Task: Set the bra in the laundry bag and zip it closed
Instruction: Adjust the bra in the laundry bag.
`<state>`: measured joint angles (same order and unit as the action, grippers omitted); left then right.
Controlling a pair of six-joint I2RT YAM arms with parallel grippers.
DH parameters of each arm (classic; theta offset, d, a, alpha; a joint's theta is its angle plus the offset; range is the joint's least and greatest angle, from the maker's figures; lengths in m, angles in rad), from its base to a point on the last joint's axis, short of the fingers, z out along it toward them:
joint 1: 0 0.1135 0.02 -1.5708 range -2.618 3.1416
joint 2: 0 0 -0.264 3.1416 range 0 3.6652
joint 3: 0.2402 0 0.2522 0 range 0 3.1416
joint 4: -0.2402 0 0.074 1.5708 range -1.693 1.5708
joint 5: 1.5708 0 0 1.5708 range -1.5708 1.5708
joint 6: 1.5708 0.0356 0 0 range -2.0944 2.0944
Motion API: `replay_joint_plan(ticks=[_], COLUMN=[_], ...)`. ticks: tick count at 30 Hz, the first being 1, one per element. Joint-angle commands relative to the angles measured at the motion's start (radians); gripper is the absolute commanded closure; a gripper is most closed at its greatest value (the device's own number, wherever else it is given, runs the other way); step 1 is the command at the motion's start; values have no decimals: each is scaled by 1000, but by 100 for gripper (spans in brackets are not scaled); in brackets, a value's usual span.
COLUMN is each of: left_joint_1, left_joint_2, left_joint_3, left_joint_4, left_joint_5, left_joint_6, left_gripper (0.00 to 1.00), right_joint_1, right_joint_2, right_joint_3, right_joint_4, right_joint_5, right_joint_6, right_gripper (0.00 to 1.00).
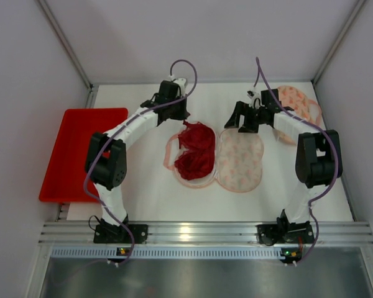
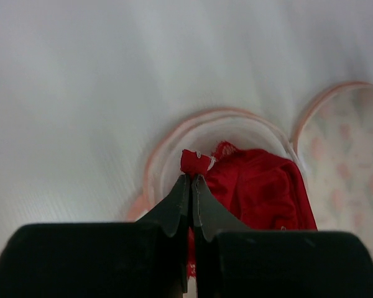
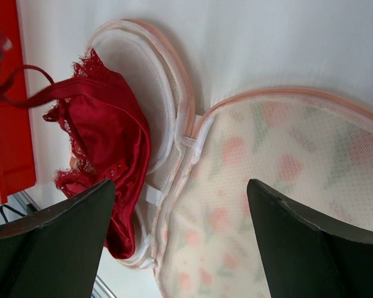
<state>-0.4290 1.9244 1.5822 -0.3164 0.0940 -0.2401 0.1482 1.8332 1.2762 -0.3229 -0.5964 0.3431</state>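
Bra (image 1: 196,152) is red and lies bunched up in the left half of the laundry bag (image 1: 241,161). The bag is open like a shell in the middle of the white table (image 1: 149,198). Its two round halves lie flat, side by side and joined in the middle. The right half is bare and has a pink pattern on it. The zip is not done up.

The left gripper (image 1: 181,119) is at the far end of the bra. Its two fingers (image 2: 177,198) are pressed tight together, and a small red bit of the bra sticks out at their tips. A thin red strap runs from the bra up to that spot, pulled straight. So the left gripper is pinching the bra.

The right gripper (image 1: 242,123) hangs over the far end of the bag's right half. Its fingers (image 3: 68,242) are spread wide with nothing between them.

A red tray (image 1: 81,152) lies at the left side of the table. Another patterned bag (image 1: 301,102) lies at the far right corner, partly behind the right arm.
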Motion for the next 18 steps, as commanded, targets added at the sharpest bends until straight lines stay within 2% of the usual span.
replay_joint_plan(ticks=[1, 10, 18], left_joint_1=[-53, -149, -155], left_joint_2=[-77, -151, -131], left_joint_3=[-82, -258, -320], left_joint_4=[5, 5, 5], left_joint_5=[38, 24, 79], left_joint_6=[-28, -87, -128], left_gripper=[100, 100, 100], right_joint_1=[-13, -10, 13], right_joint_2=[-60, -61, -68], right_joint_3=[23, 28, 38], right_joint_4=[-8, -13, -18], right_joint_5=[-3, -17, -57], right_joint_6=[-26, -21, -3], right_gripper=[12, 12, 13])
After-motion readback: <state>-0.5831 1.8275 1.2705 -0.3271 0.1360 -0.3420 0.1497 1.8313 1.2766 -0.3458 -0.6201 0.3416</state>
